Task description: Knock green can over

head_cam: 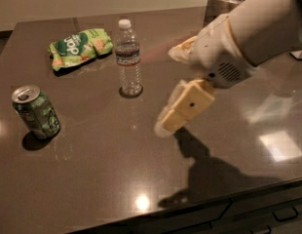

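1 green can (36,112), 1 btl (128,57), 1 bag (80,48), hand (166,123) over table (92,179)

office kitchenette: dark counter (92,179) with drawers (268,213), snack bag (79,48); gripper (166,125) above it.

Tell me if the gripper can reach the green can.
Probably yes: only dark tabletop lies between the cream two-finger gripper, mid-table, and the small green metal can; the clear plastic bottle stands behind that line.
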You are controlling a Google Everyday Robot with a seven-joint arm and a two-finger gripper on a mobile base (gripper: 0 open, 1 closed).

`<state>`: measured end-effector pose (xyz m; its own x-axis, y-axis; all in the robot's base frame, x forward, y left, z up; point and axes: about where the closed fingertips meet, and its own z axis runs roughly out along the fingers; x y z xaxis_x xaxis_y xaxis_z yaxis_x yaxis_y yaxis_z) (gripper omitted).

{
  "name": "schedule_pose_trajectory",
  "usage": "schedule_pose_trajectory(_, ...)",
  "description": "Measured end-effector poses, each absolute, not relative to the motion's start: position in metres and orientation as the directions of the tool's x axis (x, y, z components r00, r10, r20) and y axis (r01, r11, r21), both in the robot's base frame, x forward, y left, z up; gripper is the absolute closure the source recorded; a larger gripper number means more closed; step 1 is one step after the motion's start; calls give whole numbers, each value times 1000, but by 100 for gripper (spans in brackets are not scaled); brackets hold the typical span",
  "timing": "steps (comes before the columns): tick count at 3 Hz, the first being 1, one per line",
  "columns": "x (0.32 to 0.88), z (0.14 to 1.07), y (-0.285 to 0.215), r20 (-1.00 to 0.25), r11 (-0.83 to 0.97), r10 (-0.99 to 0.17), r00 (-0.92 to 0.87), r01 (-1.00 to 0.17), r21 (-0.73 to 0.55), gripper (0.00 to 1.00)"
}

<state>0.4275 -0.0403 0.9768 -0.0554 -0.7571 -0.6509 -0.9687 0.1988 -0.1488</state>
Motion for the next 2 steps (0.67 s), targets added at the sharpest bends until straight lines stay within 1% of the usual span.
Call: schedule_pose_trajectory(2, 442, 961, 43, -773, 314, -624, -116, -943, -112, 0)
